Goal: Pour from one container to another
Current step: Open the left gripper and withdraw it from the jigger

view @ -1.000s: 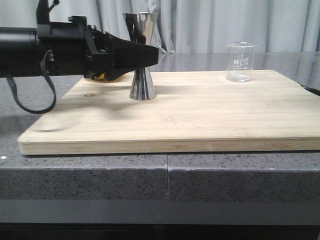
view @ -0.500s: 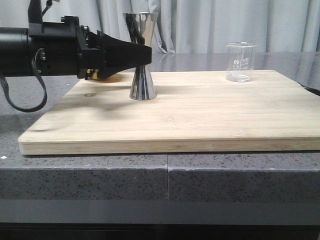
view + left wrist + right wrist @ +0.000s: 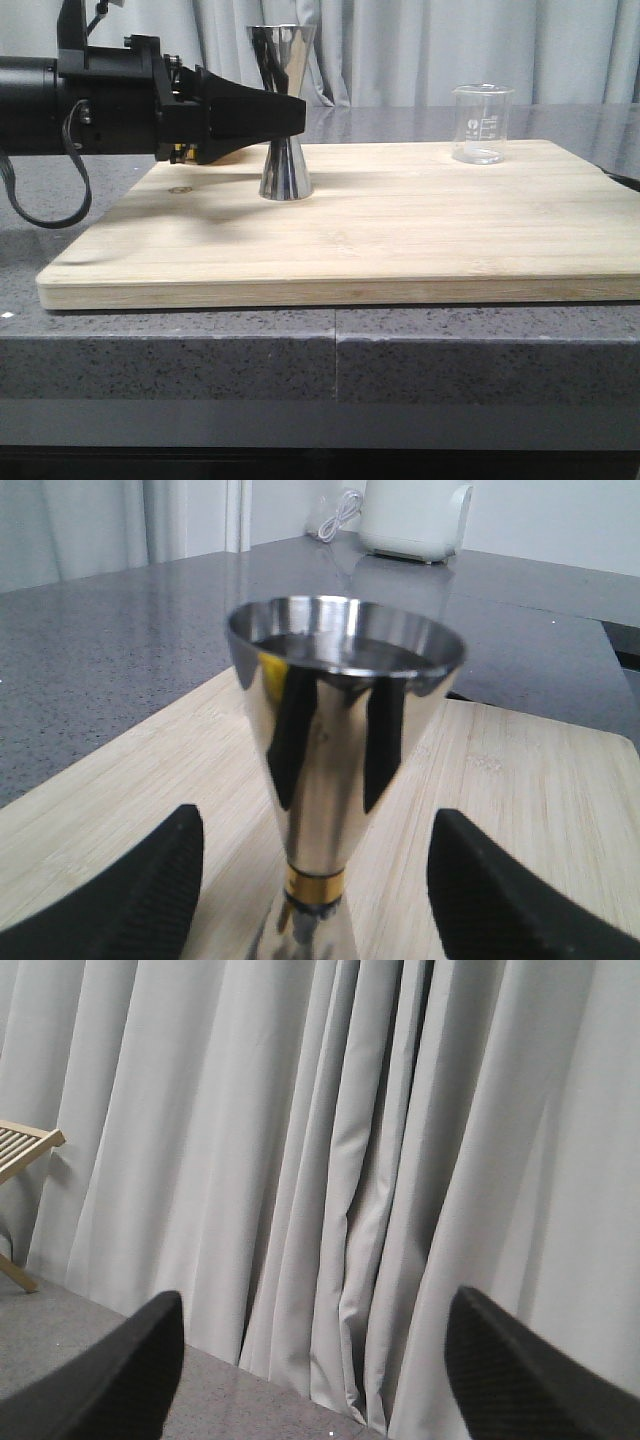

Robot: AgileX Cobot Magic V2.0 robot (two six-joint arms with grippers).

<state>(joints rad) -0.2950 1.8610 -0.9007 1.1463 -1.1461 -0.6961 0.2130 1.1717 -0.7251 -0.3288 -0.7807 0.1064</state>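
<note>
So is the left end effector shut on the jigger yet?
No, open: in the left wrist view its fingers flank the upright jigger with board visible in both gaps.

Even, soft indoor light fills all three views, moderately bright with no harsh hotspots. On the wooden board (image 3: 400,225) a faint, diffuse shadow of the left arm lies toward its left edge. The jigger (image 3: 284,110) mirrors dark vertical streaks and a yellowish glint; in the left wrist view its rim (image 3: 345,640) and the near fingers (image 3: 130,900) go soft. The beaker (image 3: 482,123) is pale against the curtain (image 3: 330,1160), whose folds show gentle shading. The bench (image 3: 200,350) front is dimmer.
</note>
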